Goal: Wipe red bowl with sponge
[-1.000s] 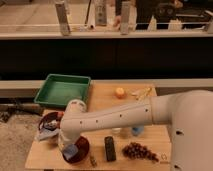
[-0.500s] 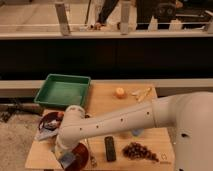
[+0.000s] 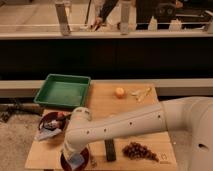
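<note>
Reaching across the wooden table (image 3: 127, 107), my arm (image 3: 125, 125) is the biggest thing here: a smooth, white, rounded shell running from the right edge down to the near left corner. There my gripper (image 3: 74, 154) hangs straight down into the red bowl (image 3: 65, 163), which sits at the table's front-left edge. A pale bluish patch just under the wrist looks to me like the sponge (image 3: 77, 160), moving with my gripper at the bowl. My gripper is clamped on it.

I judge the task to be in its working part. The tool is down in the bowl with the sponge, so the reach is done and the wiping itself is either starting or under way. How much of the inner wall has been covered I cannot say. Lifting clear is still ahead.

The table is flat, light wood. Behind it lies a green tray (image 3: 62, 78), rectangular, hard-looking, with a raised rim. The red bowl is round, dark and shallow. A second dark bowl (image 3: 44, 123) sits just left of my arm. At the front right lies a knobbly dark bunch of grapes (image 3: 140, 151), beside a slim black block (image 3: 109, 149). Smallest, at the back, is a round orange fruit (image 3: 120, 92).
</note>
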You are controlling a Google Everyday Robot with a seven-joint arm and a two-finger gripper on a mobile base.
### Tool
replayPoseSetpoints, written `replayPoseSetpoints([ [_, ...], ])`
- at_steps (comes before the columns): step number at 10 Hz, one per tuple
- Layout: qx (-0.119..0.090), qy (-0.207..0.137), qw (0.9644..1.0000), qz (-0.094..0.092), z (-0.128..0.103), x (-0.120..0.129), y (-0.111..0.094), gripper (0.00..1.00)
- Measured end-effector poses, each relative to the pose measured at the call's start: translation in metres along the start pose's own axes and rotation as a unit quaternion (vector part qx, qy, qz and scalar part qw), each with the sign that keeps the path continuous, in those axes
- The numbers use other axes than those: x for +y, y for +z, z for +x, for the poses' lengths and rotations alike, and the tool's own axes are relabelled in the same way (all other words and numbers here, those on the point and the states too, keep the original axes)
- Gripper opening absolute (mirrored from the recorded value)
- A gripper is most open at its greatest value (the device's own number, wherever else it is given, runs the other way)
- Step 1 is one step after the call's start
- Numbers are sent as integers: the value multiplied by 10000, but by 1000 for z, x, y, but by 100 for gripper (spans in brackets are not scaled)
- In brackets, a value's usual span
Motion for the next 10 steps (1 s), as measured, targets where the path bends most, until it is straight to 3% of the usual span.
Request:
replayPoseSetpoints([
  [4,38,109,9998,-131,-2,16,-7,0],
  [10,81,-84,9999,23,14,13,-4,0],
])
